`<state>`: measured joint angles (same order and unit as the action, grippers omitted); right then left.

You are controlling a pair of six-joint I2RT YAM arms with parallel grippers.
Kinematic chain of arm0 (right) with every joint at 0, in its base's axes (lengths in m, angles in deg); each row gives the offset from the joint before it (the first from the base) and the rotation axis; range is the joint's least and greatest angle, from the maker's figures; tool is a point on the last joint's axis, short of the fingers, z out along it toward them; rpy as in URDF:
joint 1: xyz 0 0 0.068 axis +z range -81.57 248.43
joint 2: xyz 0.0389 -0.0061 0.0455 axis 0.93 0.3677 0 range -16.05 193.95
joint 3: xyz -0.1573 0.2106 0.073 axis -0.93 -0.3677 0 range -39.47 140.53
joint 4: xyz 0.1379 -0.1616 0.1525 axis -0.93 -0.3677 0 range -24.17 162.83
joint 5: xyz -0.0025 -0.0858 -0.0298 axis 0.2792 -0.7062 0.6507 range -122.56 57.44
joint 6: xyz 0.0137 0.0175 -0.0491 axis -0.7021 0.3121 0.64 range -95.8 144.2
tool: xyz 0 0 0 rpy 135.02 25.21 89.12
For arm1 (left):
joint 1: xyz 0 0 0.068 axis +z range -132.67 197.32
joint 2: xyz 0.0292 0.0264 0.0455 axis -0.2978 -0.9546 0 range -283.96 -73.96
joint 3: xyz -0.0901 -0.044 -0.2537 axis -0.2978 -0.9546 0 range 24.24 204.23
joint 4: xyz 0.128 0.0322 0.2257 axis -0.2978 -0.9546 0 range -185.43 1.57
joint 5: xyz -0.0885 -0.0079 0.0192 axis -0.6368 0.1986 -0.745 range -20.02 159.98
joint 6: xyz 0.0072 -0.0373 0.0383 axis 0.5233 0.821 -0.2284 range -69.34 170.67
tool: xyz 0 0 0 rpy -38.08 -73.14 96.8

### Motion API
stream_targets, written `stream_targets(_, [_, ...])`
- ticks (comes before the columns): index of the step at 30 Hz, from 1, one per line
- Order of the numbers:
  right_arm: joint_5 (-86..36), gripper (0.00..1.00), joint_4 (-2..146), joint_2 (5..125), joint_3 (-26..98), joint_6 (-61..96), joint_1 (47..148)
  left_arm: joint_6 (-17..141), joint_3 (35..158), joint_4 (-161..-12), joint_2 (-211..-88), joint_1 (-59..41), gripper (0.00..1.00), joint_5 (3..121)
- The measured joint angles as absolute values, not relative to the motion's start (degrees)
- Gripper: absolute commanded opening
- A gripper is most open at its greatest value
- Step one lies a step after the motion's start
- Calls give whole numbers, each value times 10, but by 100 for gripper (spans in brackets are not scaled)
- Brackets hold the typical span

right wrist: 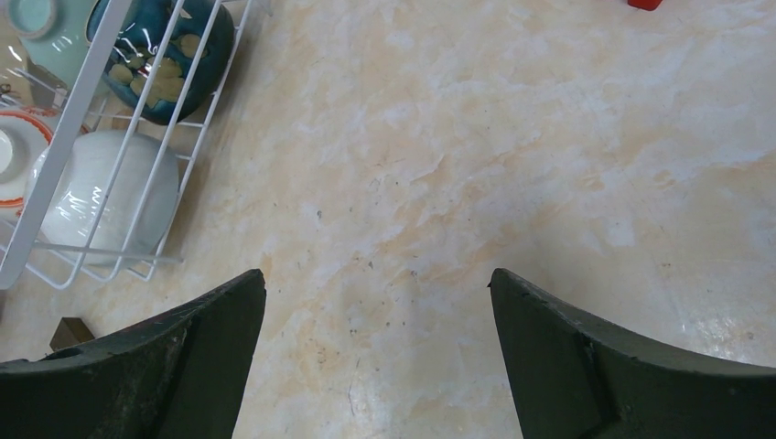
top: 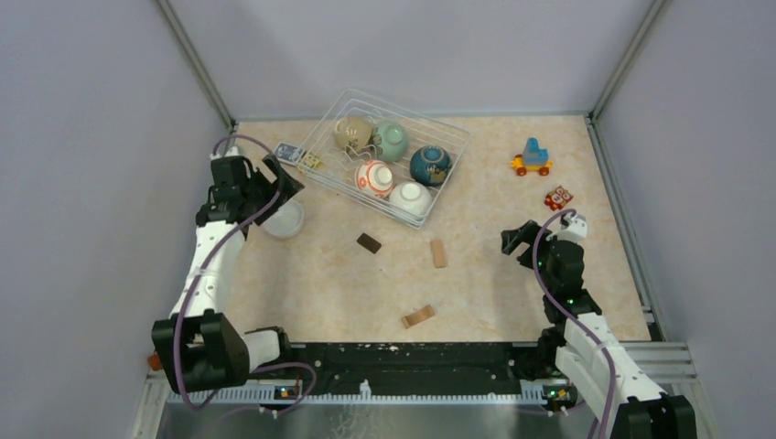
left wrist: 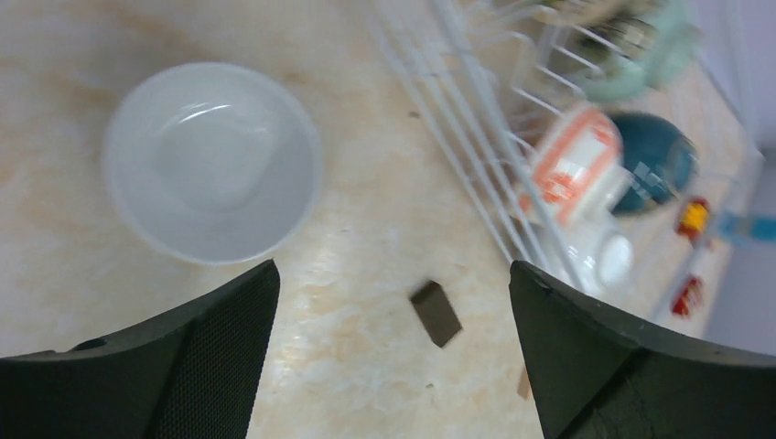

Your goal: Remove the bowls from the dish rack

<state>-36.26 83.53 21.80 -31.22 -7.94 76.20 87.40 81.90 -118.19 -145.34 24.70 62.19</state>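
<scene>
Left gripper [left wrist: 392, 274] and right gripper [right wrist: 375, 279] are both hanging open, empty. A white bowl [left wrist: 212, 160] is sitting on the table [top: 512, 274] beside the left gripper. Five bowls [top: 374, 176] are lying in the rack [top: 408, 112]. They look glazed, slippery and breakable, so I'm guessing a rim pinch is safest.

Five bowls in the dish rack, one out on the table

The dish rack [top: 408, 113] is a white wire basket with low sides, sitting at an angle near the back of the table. Inside it, the beige bowl [top: 352, 133] and mint green bowl [top: 392, 140] are side by side at the back. The dark blue bowl [top: 429, 165] with tan blotches is over on the right. The orange-patterned bowl [top: 374, 176] is in the middle with its foot ring showing, and the plain white bowl [top: 411, 198] is flipped mouth-down in the near corner. The other white bowl [left wrist: 212, 160] sits upright and empty on the table, off the rack's left side and not touching it.
</scene>
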Motion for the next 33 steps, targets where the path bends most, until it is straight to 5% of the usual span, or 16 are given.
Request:
stream_targets(9, [-359,92,835,218,-312,-79,762,758,889,-1091,-1498,110,99,451])
stream_targets(21, [-358,92,836,220,-312,-79,762,666,1055,-1102,-1718,34,99,471])
stream_targets(33, [-358,92,837,231,-312,-79,762,604,1138,-1144,-1786,27,99,515])
